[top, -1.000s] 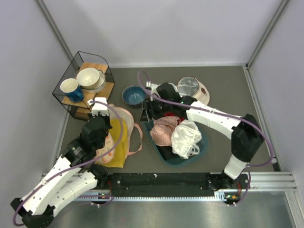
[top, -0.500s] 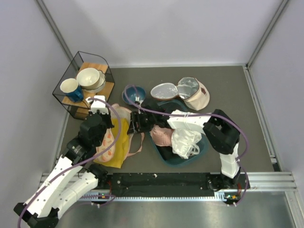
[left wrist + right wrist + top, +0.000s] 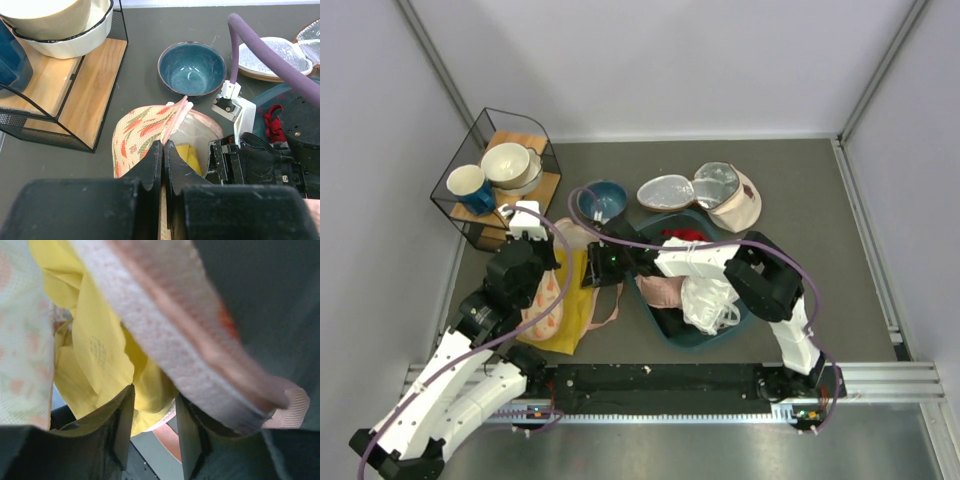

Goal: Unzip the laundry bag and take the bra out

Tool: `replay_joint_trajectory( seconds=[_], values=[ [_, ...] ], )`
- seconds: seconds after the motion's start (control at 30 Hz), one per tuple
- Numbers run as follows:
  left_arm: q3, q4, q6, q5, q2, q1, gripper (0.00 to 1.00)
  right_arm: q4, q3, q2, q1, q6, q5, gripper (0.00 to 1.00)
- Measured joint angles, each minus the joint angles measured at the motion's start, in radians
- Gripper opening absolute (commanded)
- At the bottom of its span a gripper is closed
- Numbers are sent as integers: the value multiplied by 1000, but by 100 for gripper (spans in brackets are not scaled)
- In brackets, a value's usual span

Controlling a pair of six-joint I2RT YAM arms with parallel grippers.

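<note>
The peach-pink printed laundry bag [image 3: 548, 305] lies on the table left of centre, its zip edge open. My left gripper [image 3: 548, 245] is shut on the bag's upper flap [image 3: 142, 127] and holds it raised. Inside shows the mustard-yellow bra [image 3: 188, 153], which also spills out along the bag [image 3: 576, 290]. My right gripper [image 3: 585, 270] reaches into the opening from the right. In the right wrist view its jaws [image 3: 152, 425] stand apart with a fold of the bra [image 3: 100, 355] between the fingers, under the bag's thick pink edge [image 3: 175, 340].
A teal basin [image 3: 720, 338] right of the bag holds a pale pink lacy garment [image 3: 665, 290] and a white bundle [image 3: 710, 295]. Behind are a blue bowl [image 3: 603, 198], an open beige pouch with silver lining [image 3: 710, 190], and a wire shelf [image 3: 500, 175] with crockery.
My right arm has swung left from over the basin to the bag's opening and pushed its fingers in around the bra. The left gripper keeps hold of the flap.
</note>
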Motion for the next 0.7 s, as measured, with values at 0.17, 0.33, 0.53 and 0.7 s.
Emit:
replay_joint_trajectory(
  seconds=[0.17, 0.33, 0.53, 0.7],
  values=[
    [0, 0, -7, -1, -11, 1, 0, 0, 1, 0, 0, 6, 28, 0],
    [0, -2, -8, -13, -11, 4, 0, -1, -18, -39, 0, 1, 30, 0],
    [4, -16, -11, -60, 8, 12, 0, -1, -181, -288, 0, -15, 28, 0],
    [4, -21, -8, -90, 5, 17, 0, -17, -234, -471, 0, -58, 51, 0]
  ],
)
